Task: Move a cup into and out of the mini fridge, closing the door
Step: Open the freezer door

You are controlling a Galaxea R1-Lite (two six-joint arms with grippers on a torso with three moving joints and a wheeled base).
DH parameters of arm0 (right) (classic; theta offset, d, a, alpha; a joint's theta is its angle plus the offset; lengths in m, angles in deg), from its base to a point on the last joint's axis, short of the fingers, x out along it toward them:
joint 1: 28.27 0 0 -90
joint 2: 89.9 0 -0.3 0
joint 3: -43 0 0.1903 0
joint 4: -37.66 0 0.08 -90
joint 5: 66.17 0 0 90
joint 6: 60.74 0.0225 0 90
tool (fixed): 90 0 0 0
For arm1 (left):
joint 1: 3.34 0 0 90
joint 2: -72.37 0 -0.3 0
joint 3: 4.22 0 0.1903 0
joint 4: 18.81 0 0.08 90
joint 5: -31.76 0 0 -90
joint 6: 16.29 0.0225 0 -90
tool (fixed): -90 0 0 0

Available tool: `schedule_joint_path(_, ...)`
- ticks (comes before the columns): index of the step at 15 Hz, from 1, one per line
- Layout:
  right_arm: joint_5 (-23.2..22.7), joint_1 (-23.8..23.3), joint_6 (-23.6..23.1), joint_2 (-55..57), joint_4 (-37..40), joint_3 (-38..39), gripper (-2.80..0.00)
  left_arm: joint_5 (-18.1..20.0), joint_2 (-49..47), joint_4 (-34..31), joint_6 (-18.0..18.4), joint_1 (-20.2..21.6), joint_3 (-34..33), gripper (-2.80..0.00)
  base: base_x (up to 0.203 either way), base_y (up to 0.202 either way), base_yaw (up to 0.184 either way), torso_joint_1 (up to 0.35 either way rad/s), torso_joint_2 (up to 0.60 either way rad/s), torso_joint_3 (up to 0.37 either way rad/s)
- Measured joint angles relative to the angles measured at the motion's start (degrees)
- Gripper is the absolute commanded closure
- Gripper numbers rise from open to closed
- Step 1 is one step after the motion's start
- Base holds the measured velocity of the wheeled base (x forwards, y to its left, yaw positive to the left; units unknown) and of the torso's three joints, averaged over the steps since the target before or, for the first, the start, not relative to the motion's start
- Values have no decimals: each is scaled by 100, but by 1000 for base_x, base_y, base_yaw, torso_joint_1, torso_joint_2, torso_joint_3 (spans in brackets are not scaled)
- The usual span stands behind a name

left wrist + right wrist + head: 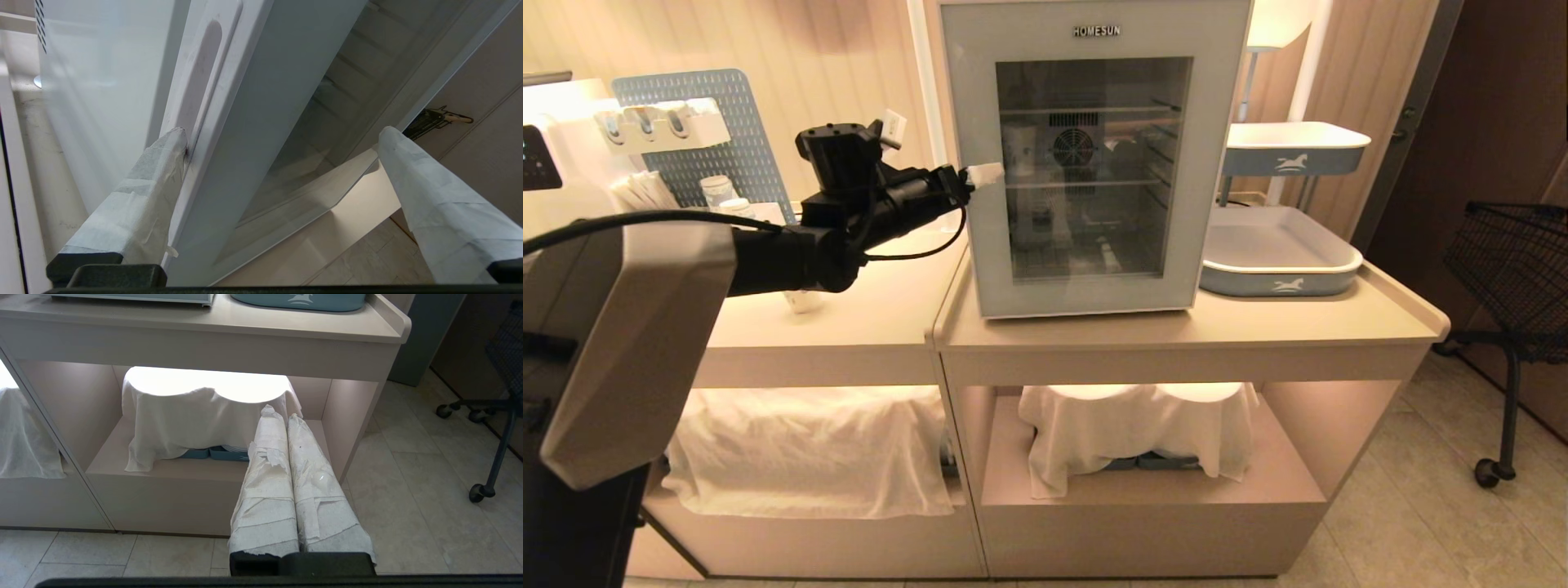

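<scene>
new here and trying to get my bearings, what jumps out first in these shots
The white mini fridge stands in the middle of the beige counter, its HOMESUN door shut. The left gripper has its jaws wide open at the door's left edge, one paper-wrapped fingertip at the recessed handle groove. The right gripper hangs low with jaws shut, in front of a white cloth on the shelf under the counter.

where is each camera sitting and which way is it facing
Head view: on the head, facing forward and down at the mini fridge; the left arm reaches to the door edge.
Left wrist view: behind the open left gripper, facing the door's handle edge.
Right wrist view: behind the shut right gripper, low, facing the white cloth.
Shared: fridge, cloth.
</scene>
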Motion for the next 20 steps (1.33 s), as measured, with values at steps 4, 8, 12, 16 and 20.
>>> schedule_joint_path(4,-3,-2,0,0,-2,0,0,-103,54,-29,11,-132,-5,-280,0,0,0,0,0,0)
schedule_joint_path(8,-1,-4,0,0,-1,0,0,-391,85,-7,-11,-228,-18,-280,0,0,0,0,0,0)
schedule_joint_path(12,-1,-4,-2,0,-1,0,0,-526,103,-49,-43,-328,-41,-280,0,0,0,0,0,0)
schedule_joint_path(16,-2,-4,-2,0,0,0,0,-611,194,-74,-45,-468,-198,-280,0,0,0,0,0,0)
schedule_joint_path(20,-1,-2,-2,0,-2,0,0,-598,297,-94,-43,-532,-335,-280,0,0,0,0,0,0)
